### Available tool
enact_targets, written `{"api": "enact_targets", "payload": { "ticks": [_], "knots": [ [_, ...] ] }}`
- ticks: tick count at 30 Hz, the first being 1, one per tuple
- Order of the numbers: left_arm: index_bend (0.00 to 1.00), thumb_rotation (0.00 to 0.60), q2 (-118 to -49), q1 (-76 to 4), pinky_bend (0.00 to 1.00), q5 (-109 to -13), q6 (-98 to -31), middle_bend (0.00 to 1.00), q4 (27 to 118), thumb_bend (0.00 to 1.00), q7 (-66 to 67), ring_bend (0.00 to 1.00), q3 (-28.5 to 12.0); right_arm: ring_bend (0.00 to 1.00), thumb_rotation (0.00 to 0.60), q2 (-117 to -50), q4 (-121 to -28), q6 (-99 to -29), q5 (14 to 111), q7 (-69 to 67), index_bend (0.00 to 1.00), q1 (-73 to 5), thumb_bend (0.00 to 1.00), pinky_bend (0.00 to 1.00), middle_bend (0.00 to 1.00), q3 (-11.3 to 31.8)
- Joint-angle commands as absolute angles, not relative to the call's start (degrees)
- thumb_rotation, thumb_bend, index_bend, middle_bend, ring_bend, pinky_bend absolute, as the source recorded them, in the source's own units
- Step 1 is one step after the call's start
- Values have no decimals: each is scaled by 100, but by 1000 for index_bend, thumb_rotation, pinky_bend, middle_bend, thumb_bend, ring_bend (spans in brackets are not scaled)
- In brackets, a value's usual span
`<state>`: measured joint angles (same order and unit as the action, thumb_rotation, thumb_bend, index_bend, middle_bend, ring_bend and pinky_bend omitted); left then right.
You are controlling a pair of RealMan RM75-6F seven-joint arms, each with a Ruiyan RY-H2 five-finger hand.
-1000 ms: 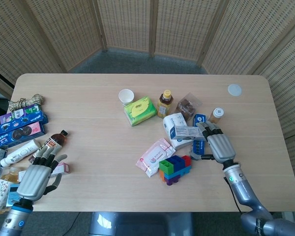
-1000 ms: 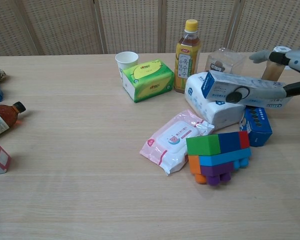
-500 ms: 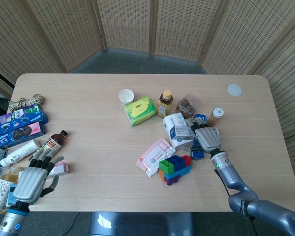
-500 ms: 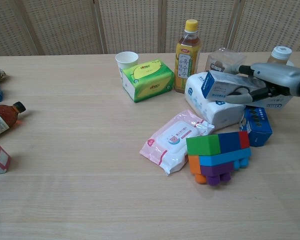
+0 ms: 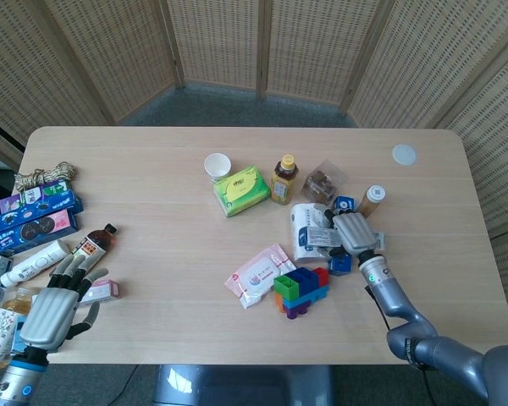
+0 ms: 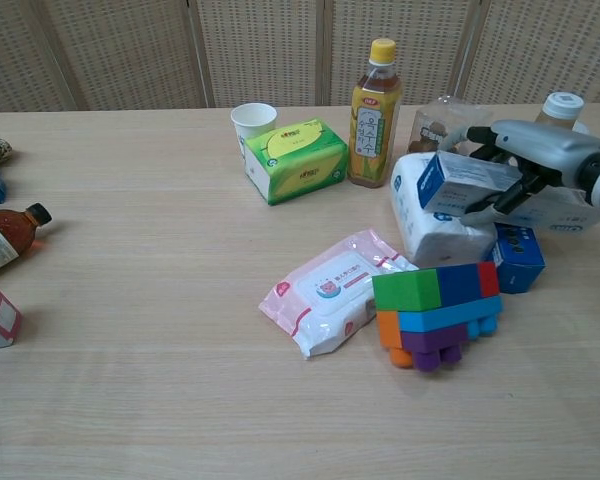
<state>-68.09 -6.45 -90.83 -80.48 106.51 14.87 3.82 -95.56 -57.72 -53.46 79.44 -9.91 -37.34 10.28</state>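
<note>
Where robot hand (image 6: pixel 525 165) grips, box (image 6: pixel 470 183) half-hidden.

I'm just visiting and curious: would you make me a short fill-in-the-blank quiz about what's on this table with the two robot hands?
1. The right hand grips a blue and white ____, lying on the white pack.
2. The paper cup stands right beside a ____ tissue box.
3. The stack of toy bricks has a ____ brick at its top left.
4. The left hand holds ____.

Missing words: box; green; green; nothing
</note>
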Motion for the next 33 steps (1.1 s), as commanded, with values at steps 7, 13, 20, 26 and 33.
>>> {"api": "enact_targets", "payload": {
  "ticks": [7, 13, 20, 26, 33],
  "knots": [
    [198, 600, -6848, -695, 0, -9011, -7932, 53, 10577, 539, 1401, 0, 354, 550, 600, -9279, -6161, -5794, 7974, -764, 451, -3547, 198, 483, 916, 1004],
    [192, 600, -6932, -753, 0, -8981, -7837, 53, 10484, 536, 1328, 0, 327, 550, 600, -8871, -6835, -6076, 7893, -265, 449, -3442, 197, 483, 916, 1098],
    [187, 600, -7030, -787, 0, -8940, -7765, 56, 10377, 537, 1247, 0, 323, 569, 600, -8326, -7772, -6371, 7921, 306, 455, -3435, 196, 483, 935, 1263],
    [182, 600, -7008, -678, 0, -9023, -7908, 58, 10429, 536, 1295, 0, 421, 569, 600, -7930, -8470, -6619, 8044, 490, 458, -3571, 197, 483, 936, 1564],
    [168, 600, -6928, -443, 0, -9118, -8187, 57, 10392, 537, 1195, 0, 576, 579, 600, -7858, -8821, -6912, 8207, 266, 470, -3687, 197, 484, 953, 1781]
  ]
}}
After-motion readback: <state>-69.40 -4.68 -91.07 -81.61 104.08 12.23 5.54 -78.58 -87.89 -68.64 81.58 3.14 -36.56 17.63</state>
